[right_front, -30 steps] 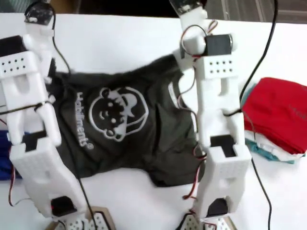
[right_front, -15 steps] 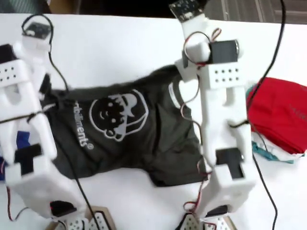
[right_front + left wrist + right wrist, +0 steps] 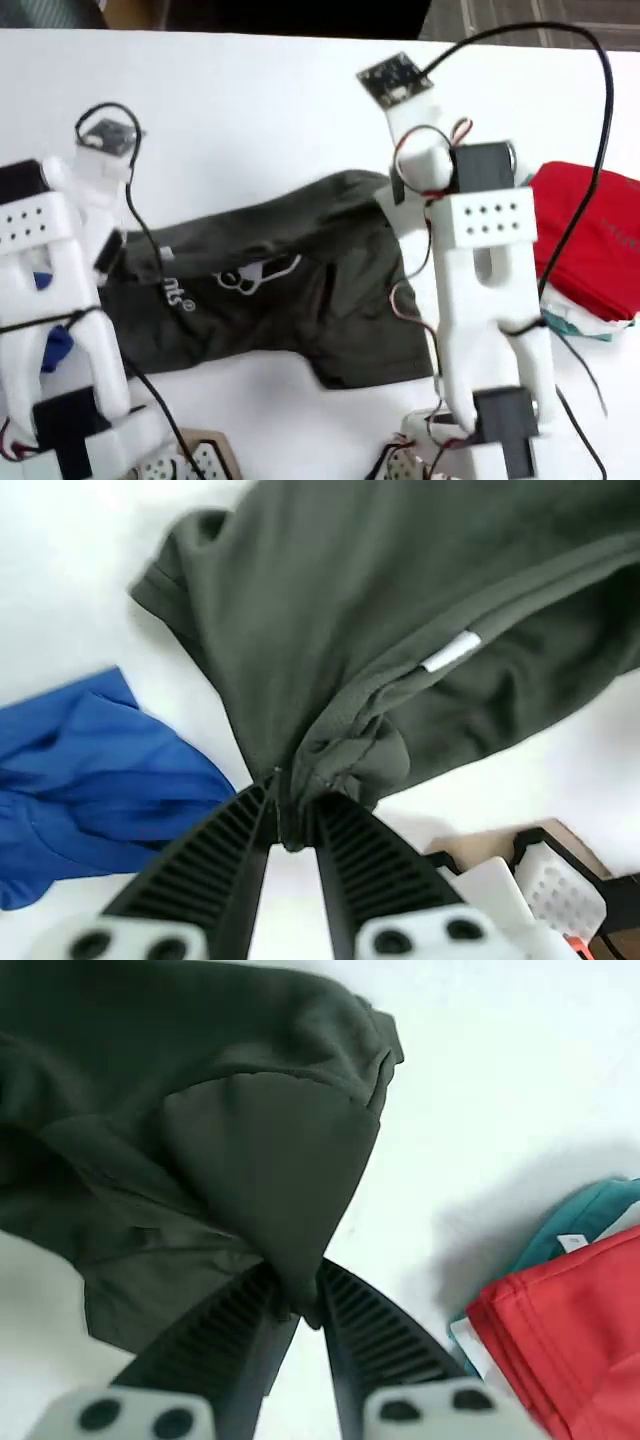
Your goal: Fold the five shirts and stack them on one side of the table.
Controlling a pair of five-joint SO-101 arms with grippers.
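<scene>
White tabletop (image 3: pixel 250 90): dark olive cotton shirt (image 3: pixel 320 300) centre, left pincer (image 3: pixel 292 822) and right pincer (image 3: pixel 300 1298) clamped on it; folded red shirt (image 3: pixel 590 240) at 3 o'clock.

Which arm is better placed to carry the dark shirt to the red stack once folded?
Probably right. The right gripper grips the dark shirt on the side nearest the red stack; the left gripper holds the far end, beside the blue shirt.
</scene>
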